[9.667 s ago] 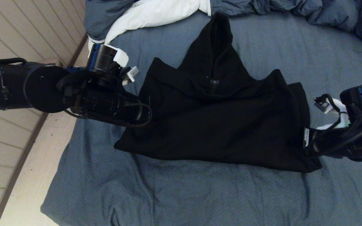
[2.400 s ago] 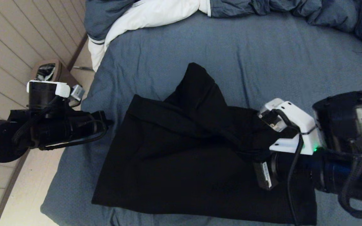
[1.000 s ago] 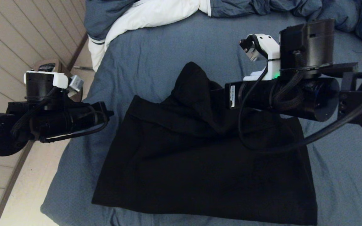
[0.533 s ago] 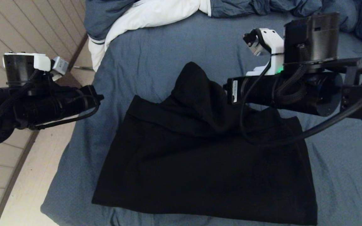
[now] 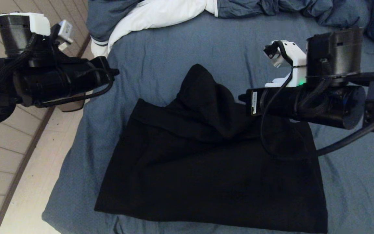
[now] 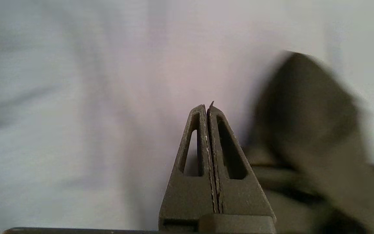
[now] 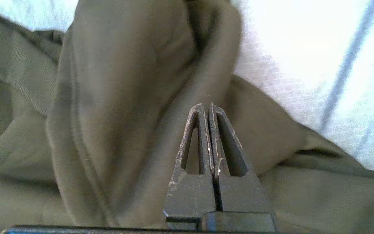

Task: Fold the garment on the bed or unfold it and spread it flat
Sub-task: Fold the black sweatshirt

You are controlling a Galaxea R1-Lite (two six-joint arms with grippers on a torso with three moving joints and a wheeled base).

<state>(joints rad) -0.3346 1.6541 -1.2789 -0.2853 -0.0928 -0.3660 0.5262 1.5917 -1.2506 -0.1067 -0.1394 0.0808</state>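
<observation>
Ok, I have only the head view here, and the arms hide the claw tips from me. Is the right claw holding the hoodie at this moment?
Observer: No. The right wrist view shows the right claw shut with nothing between its fingers. The garment lies loose ahead of it.
Operator: And the left claw, is it gripping something?
Observer: No, the left claw is also shut and empty. It points at the bare sheet of the bed, with the garment off to one side.
</observation>
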